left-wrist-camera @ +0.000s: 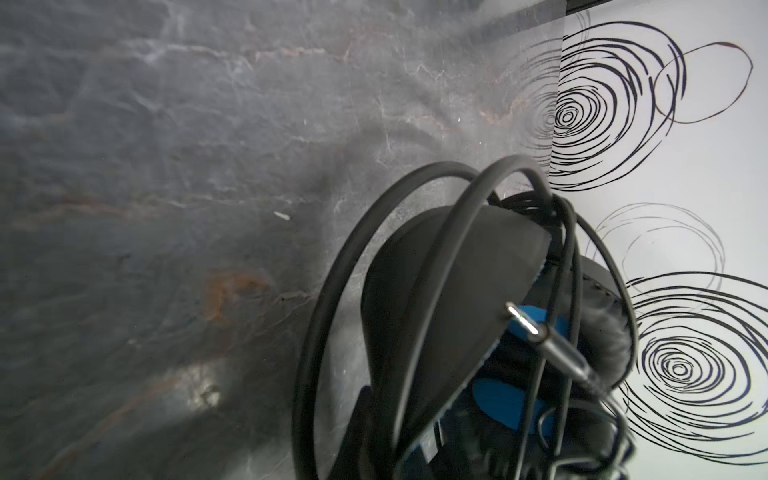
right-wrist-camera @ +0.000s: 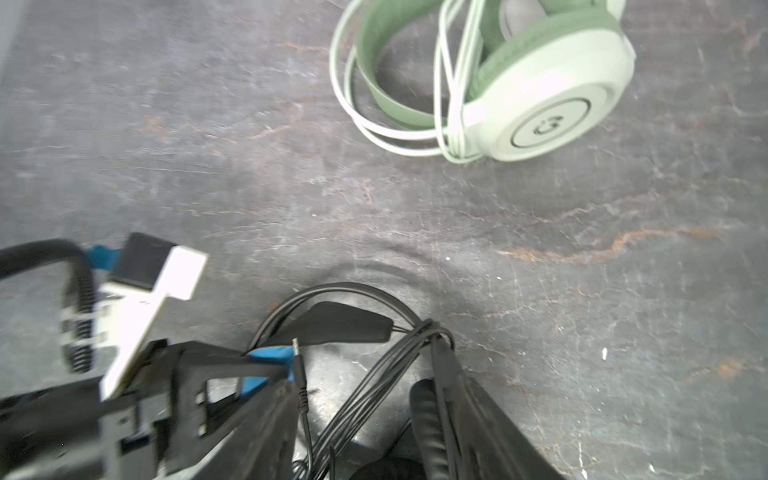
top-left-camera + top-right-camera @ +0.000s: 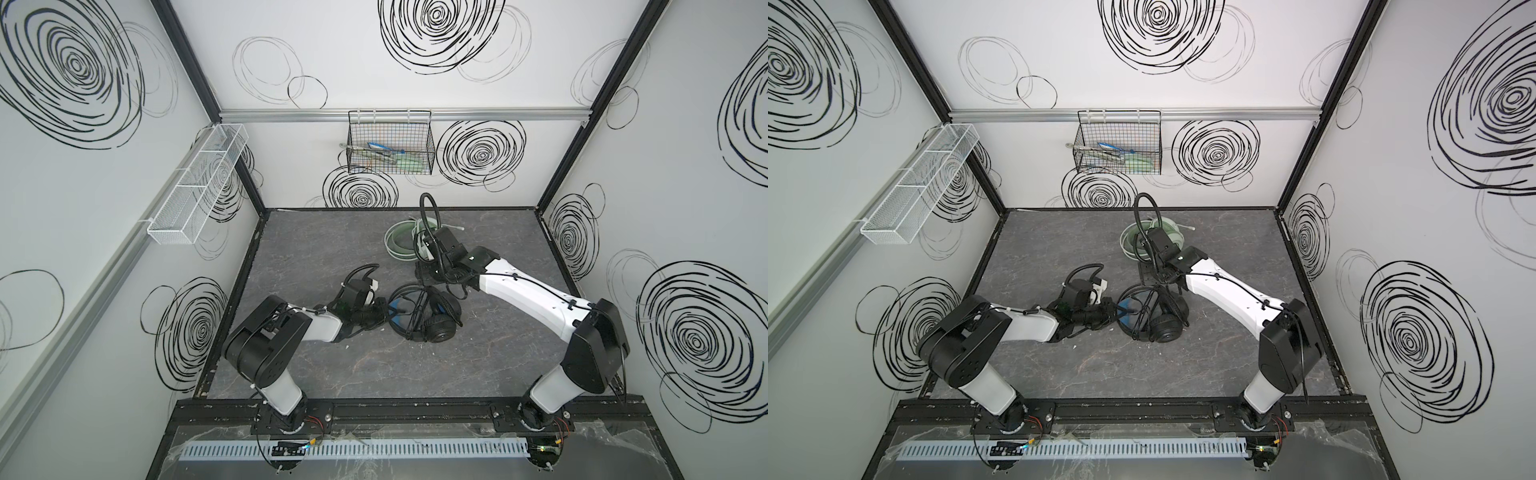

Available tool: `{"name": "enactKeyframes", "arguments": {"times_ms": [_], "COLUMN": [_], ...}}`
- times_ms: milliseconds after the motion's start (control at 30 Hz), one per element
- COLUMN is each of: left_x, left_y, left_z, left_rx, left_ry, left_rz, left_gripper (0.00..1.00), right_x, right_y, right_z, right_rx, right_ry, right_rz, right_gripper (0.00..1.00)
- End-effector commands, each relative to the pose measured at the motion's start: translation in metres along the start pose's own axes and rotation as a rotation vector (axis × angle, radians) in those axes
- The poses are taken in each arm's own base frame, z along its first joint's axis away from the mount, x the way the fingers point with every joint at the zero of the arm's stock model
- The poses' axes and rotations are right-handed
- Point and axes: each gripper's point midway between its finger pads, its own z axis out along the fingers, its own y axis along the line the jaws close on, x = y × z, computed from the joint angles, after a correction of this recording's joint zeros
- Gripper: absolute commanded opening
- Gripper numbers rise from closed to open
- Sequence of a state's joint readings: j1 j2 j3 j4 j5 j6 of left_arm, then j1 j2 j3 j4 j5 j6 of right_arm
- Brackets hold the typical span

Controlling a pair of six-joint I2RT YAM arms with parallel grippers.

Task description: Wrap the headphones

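Mid-counter [image 3: 332, 374]: black headphones [image 3: 432, 322], tipped on one side, one round ear cup facing up, blue padding under the black headband, thin black cord [image 1: 316, 332] looped several times around band and cups, metal plug [image 1: 536, 332] sticking free across the blue. Left end effector [image 3: 384, 313] closed tight on the blue-padded band from the left. Right end effector [image 2: 365, 374] just over the far side of the same headset, jaws parted, cord strands and one ear cushion between them, nothing pinched. Farther back, apart from both: mint-green headphones [image 2: 540, 104], pale cup with a round ring mark, darker green cushion and band, white cord wound around.
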State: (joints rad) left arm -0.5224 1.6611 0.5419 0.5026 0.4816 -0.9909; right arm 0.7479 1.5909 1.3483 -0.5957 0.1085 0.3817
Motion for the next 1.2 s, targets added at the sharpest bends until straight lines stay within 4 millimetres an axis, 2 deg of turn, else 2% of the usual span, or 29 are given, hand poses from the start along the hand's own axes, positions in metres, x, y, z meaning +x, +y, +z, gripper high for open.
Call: {"name": "enactKeyframes", "arguments": {"times_ms": [0, 133, 267, 333, 433, 633, 833, 1167], "left_x": [0.001, 0.0, -0.001, -0.002, -0.003, -0.004, -0.005, -0.006], "left_y": [-0.007, -0.008, -0.008, -0.01, -0.011, -0.01, -0.009, -0.008], "left_z": [0.0, 0.0, 0.002, 0.002, 0.002, 0.001, 0.001, 0.0], "left_rx": [0.029, 0.027, 0.028, 0.031, 0.032, 0.029, 0.023, 0.021], "left_ry": [0.009, 0.009, 0.011, 0.009, 0.007, 0.004, 0.004, 0.003], "left_rz": [0.041, 0.041, 0.04, 0.042, 0.042, 0.042, 0.039, 0.035], "left_gripper": [0.0, 0.0, 0.0, 0.0, 0.0, 0.0, 0.0, 0.0], "right_x": [-0.004, 0.021, 0.05, 0.063, 0.076, 0.089, 0.097, 0.11], "right_y": [0.03, 0.05, 0.06, 0.062, 0.053, 0.033, 0.031, 0.036], "right_z": [-0.019, -0.024, -0.016, -0.007, 0.009, 0.029, 0.027, 0.021], "right_rx": [-0.125, -0.216, -0.234, -0.24, -0.175, -0.053, -0.06, -0.101], "right_ry": [-0.033, 0.012, 0.084, 0.13, 0.202, 0.278, 0.291, 0.298], "right_rz": [-0.088, -0.134, -0.189, -0.206, -0.201, -0.224, -0.214, -0.194], "right_gripper": [0.65, 0.67, 0.71, 0.72, 0.72, 0.72, 0.72, 0.65]}}
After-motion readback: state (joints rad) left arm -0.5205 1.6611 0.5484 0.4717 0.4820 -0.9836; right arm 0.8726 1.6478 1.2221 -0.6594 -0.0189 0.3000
